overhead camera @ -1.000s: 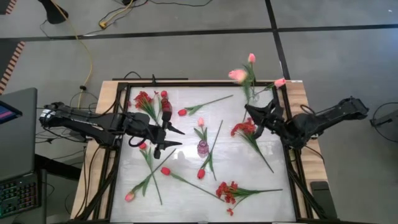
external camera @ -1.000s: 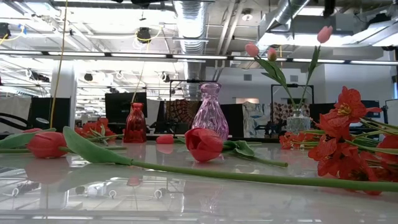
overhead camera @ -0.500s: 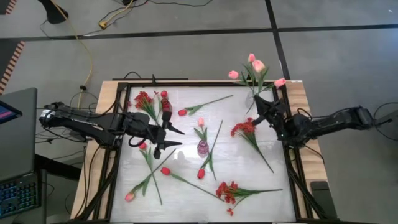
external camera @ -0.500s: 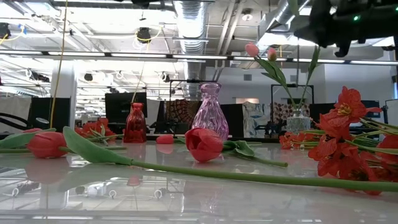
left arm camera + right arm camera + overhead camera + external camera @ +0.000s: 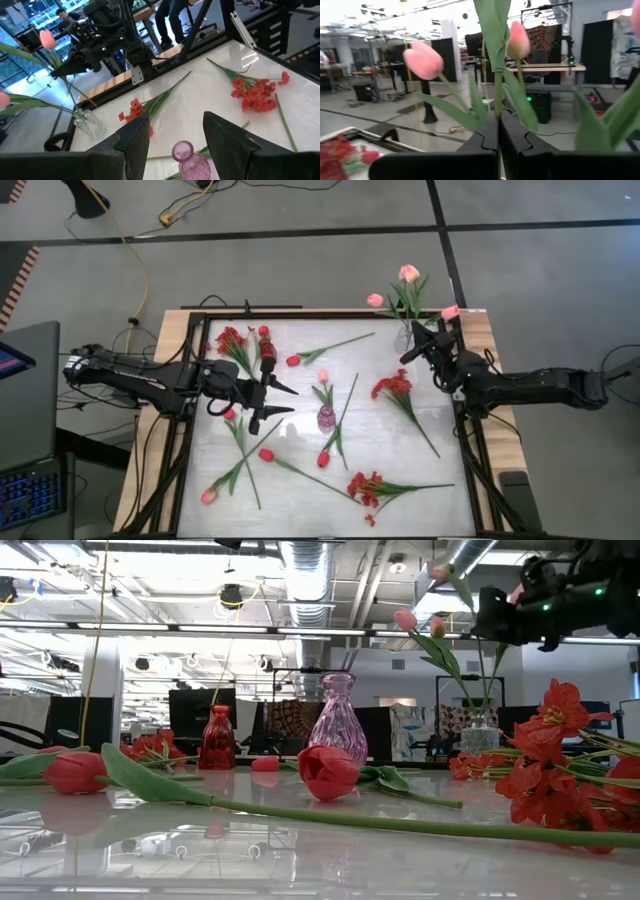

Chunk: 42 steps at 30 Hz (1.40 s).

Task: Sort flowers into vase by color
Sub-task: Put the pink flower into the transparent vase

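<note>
My right pincer [image 5: 412, 346] is clamped on a pink tulip [image 5: 409, 274] stem over the clear vase [image 5: 89, 122] at the tabletop's [image 5: 300, 490] far-right corner, left pincer [image 5: 272, 401] idle and wide; misaligned descent could tip that vase.

So on the desk [image 5: 300, 490] there's a vase [image 5: 327, 418] pretty much dead centre, another vase [image 5: 267, 352] off toward the far left, and a third vase [image 5: 408, 333] at the far right corner with tulips [image 5: 409, 274] standing in it. Loose flowers [image 5: 385, 488] lie scattered around the middle one. Left pincer [image 5: 283, 400] hangs between the left and centre vases; right pincer [image 5: 408, 356] is right beside the corner vase.
</note>
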Available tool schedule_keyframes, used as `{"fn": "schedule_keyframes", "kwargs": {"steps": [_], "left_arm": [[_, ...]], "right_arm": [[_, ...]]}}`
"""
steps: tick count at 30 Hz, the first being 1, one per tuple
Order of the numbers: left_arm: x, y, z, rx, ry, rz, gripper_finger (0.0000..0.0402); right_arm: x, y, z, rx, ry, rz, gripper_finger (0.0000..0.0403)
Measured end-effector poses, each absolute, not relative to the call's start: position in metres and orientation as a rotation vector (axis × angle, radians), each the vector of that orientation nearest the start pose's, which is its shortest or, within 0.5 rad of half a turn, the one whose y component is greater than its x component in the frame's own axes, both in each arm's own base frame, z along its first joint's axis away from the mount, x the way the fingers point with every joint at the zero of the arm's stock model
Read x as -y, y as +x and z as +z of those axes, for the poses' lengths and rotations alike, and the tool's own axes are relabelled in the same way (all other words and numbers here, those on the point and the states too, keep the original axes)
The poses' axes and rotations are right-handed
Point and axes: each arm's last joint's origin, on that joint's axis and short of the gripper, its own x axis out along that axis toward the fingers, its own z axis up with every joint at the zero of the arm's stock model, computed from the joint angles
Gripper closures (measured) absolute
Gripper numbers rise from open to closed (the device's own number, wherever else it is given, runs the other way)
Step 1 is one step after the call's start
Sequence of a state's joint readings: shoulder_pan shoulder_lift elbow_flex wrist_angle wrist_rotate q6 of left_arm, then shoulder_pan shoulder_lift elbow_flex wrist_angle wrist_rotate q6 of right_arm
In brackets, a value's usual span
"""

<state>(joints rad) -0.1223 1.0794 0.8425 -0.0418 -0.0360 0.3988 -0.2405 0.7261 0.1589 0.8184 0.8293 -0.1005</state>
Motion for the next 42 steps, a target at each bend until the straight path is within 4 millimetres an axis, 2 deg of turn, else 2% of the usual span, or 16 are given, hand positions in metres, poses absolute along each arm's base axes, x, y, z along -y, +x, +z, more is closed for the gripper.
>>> {"fn": "schedule_keyframes", "kwargs": {"steps": [5, 16, 25, 33, 42], "left_arm": [[0.028, 0.239, 0.311, -0.251, 0.419, -0.135, 0.0228], [0.026, 0.239, 0.312, -0.251, 0.421, -0.102, 0.0228], [0.022, 0.24, 0.312, -0.255, 0.426, -0.083, 0.0228], [0.016, 0.24, 0.312, -0.259, 0.418, -0.068, 0.0228], [0.016, 0.24, 0.311, -0.263, 0.418, -0.069, 0.0228]], "right_arm": [[0.064, 0.136, 0.218, 0.17, -0.063, -1.088, 0.0377], [0.084, 0.133, 0.221, 0.236, -0.103, -1.143, 0.0377], [0.102, 0.134, 0.213, 0.194, -0.137, -1.156, 0.0376], [0.107, 0.137, 0.213, 0.244, -0.171, -1.159, 0.0376], [0.116, 0.143, 0.199, 0.164, -0.163, -1.165, 0.0376]]}}
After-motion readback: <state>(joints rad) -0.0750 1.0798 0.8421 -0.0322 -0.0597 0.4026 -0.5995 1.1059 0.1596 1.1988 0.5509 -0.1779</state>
